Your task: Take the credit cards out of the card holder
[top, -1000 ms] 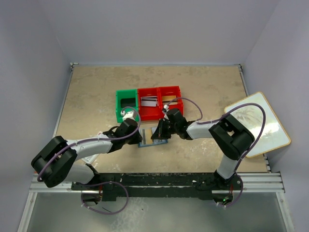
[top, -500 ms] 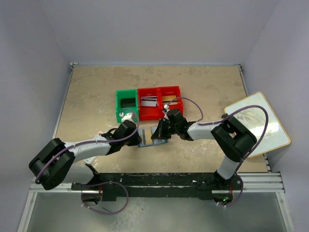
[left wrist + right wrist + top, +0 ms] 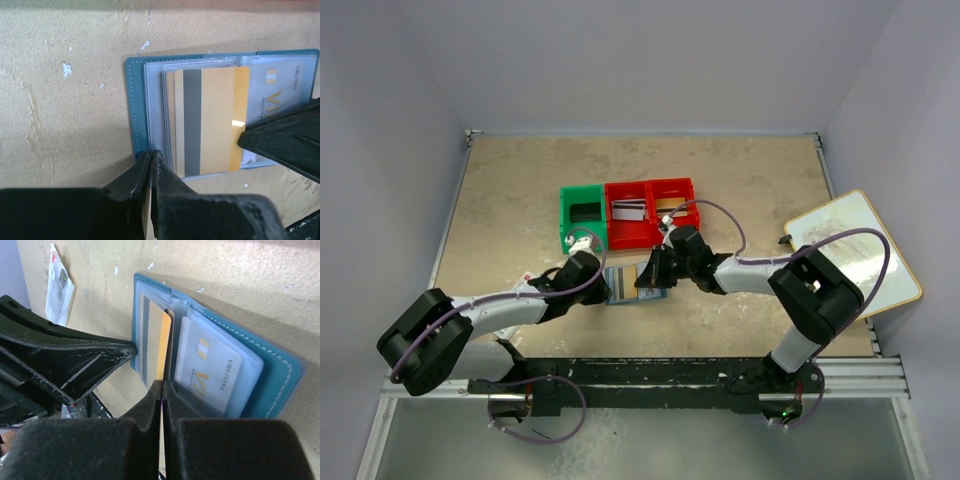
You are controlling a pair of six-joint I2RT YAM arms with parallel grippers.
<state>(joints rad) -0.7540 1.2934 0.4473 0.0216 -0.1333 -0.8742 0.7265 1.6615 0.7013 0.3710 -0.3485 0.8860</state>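
Observation:
The card holder (image 3: 623, 295) (image 3: 134, 100) (image 3: 277, 370) lies open and flat on the table, a blue bifold with clear slots. A gold credit card (image 3: 215, 120) (image 3: 159, 347) with a grey stripe sticks partway out of its left-hand slot. My right gripper (image 3: 162, 385) (image 3: 642, 278) is shut on that card's edge. A pale credit card with gold lettering (image 3: 210, 372) (image 3: 280, 95) sits in the other slot. My left gripper (image 3: 151, 155) (image 3: 607, 283) is shut, its tips resting on the holder's outer edge.
A green bin (image 3: 582, 215) and two red bins (image 3: 628, 232) (image 3: 675, 205) stand just behind the holder; one red bin holds flat cards. A white packet with red marks (image 3: 59, 285) lies beyond the left gripper. A white board (image 3: 855, 255) rests at the table's right edge.
The right arm's elbow has swung a little to the right, and more of the gold card shows out of the holder. The left arm has shifted slightly; both grippers stayed shut.

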